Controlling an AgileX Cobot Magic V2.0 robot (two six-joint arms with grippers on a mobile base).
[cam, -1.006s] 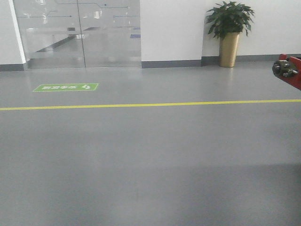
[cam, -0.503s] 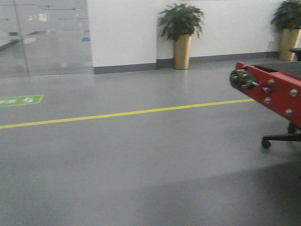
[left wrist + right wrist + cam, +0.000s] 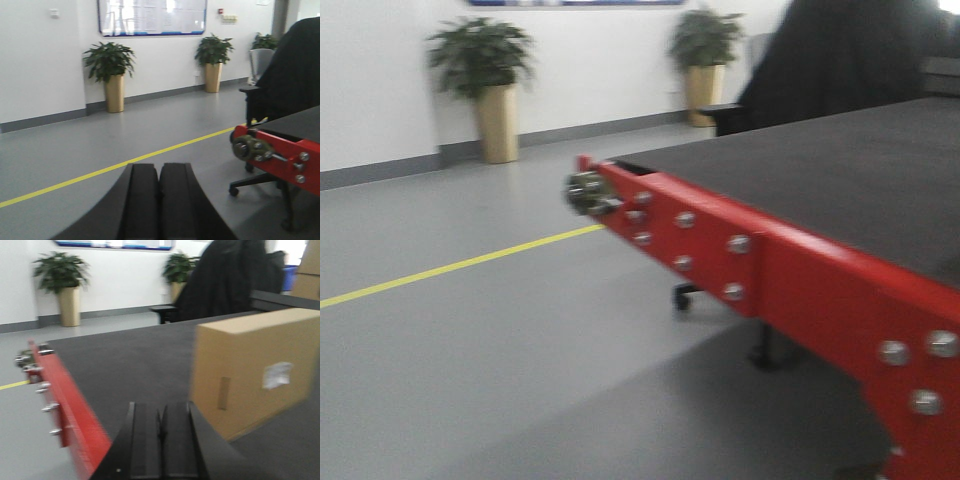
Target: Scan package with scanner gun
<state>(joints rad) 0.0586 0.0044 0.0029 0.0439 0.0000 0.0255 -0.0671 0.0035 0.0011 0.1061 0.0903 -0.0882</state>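
While pressed together, left gripper [image 3: 159,171] away from package, right gripper [image 3: 161,412] near package [image 3: 250,375]; red table edge [image 3: 770,272] nearer than before.

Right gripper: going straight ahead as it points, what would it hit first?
Likely the package, its near left corner sitting just right of the line; the right gripper might instead slip past over the dark belt. Depth is unclear.

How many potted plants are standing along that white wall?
3: left plant in a gold pot, middle plant in a gold pot under the board's right end, right plant partly behind the dark chair. Others may be hidden.
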